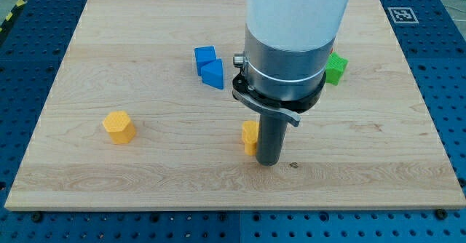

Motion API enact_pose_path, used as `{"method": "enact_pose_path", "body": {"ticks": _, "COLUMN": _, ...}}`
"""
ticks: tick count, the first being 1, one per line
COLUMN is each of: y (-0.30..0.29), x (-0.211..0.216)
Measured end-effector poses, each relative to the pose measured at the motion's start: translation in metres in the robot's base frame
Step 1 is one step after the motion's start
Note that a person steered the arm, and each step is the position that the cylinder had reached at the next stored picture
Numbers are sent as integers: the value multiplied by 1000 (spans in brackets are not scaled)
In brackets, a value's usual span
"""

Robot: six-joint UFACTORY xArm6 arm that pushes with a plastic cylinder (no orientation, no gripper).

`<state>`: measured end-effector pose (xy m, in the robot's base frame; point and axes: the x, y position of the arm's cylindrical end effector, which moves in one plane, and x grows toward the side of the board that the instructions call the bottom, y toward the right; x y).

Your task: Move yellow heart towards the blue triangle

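The yellow heart [250, 137] lies near the middle of the board toward the view's bottom, its right part hidden behind my rod. My tip [269, 162] rests on the board just right of and slightly below the heart, touching or nearly touching it. The blue triangle [214, 74] lies up and to the left of the heart, a fair distance away. A blue cube [204, 57] sits against the triangle's upper left side.
A yellow hexagonal block [119, 126] lies at the view's left. A green block [336, 68] sits at the right, partly hidden behind the arm's body. The wooden board [87, 46] is edged by a blue perforated table.
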<state>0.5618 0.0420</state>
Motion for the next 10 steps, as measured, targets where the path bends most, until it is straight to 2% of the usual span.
{"method": "enact_pose_path", "body": {"ticks": 3, "y": -9, "x": -3}}
{"method": "enact_pose_path", "body": {"ticks": 5, "y": -48, "x": -24}}
{"method": "enact_pose_path", "body": {"ticks": 7, "y": -11, "x": -14}}
{"method": "enact_pose_path", "body": {"ticks": 8, "y": -11, "x": -35}}
{"method": "enact_pose_path", "body": {"ticks": 10, "y": -16, "x": -41}}
